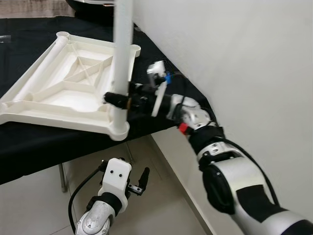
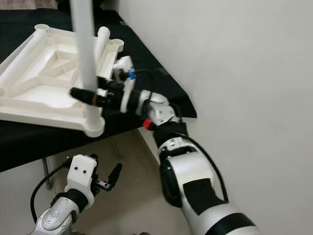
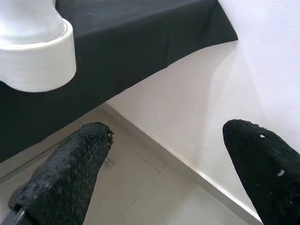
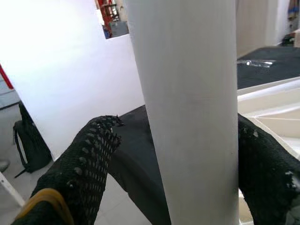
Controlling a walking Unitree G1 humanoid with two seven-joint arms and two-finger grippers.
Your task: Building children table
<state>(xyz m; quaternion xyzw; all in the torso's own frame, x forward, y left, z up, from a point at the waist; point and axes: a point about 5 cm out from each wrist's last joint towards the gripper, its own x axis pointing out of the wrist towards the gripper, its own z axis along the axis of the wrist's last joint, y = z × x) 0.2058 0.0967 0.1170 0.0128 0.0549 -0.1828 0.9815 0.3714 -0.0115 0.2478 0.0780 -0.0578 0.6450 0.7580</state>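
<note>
A white plastic table top [image 1: 58, 90] lies upside down on a black-covered table [image 1: 44, 147]. A white leg [image 1: 122, 49] stands upright in the near right corner socket [image 1: 119, 128]. My right gripper [image 1: 117, 99] reaches in from the right and straddles the leg well above the socket. In the right wrist view the leg [image 4: 187, 103] runs between the fingers [image 4: 93, 154]; one finger meets it and a narrow gap shows at the other. My left gripper [image 3: 187, 145] hangs open in front of the table's front edge, holding nothing.
A white wall [image 1: 244, 49] rises close on the right, just past the table's corner. Tiled floor [image 1: 161, 196] and a metal table leg [image 1: 63, 176] lie under the front edge. A clear plastic scrap [image 1: 4, 40] rests at the far left.
</note>
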